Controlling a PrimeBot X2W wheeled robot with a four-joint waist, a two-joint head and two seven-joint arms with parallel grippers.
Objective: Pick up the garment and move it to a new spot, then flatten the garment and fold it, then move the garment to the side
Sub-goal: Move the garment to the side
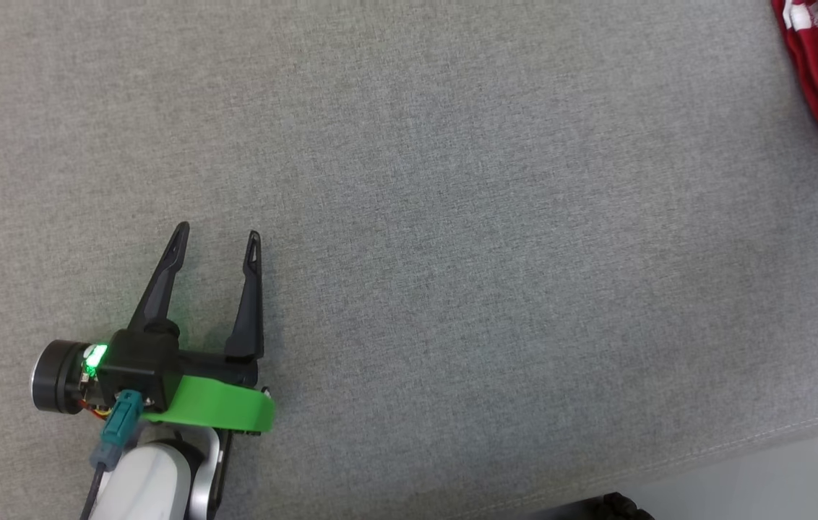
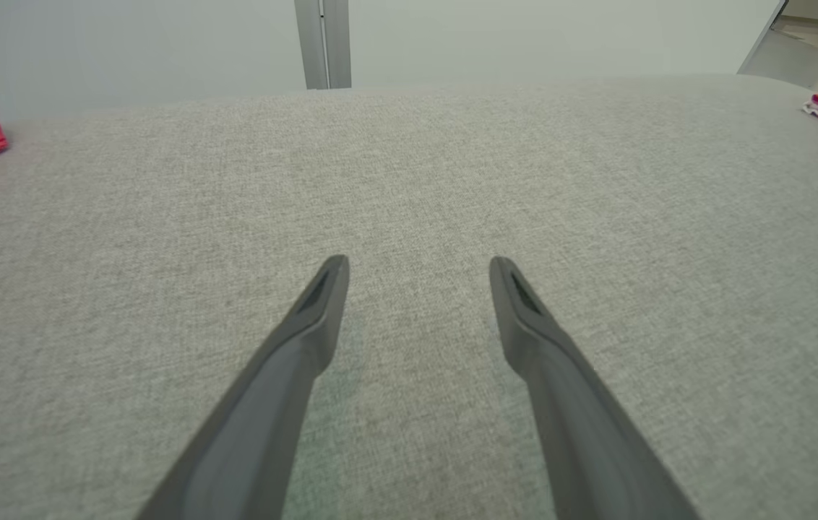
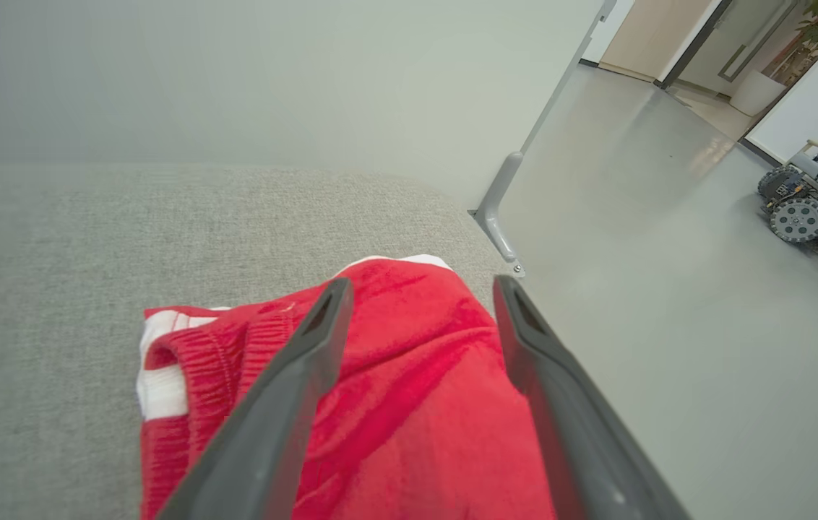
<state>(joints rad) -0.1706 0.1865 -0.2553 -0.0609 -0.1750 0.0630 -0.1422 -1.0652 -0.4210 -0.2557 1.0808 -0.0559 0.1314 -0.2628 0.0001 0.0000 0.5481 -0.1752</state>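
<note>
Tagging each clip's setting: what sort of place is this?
Likely an indoor robotics lab: a grey fabric-covered surface, a smooth pale floor, and a wheeled machine parked on it.

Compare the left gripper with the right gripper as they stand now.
The left gripper is over bare grey fabric surface; the right gripper is over the red garment. The left gripper has that surface stretching ahead of it; the right gripper is at the surface's edge, with the floor beside it. Both have their jaws wide apart and hold nothing.
</note>
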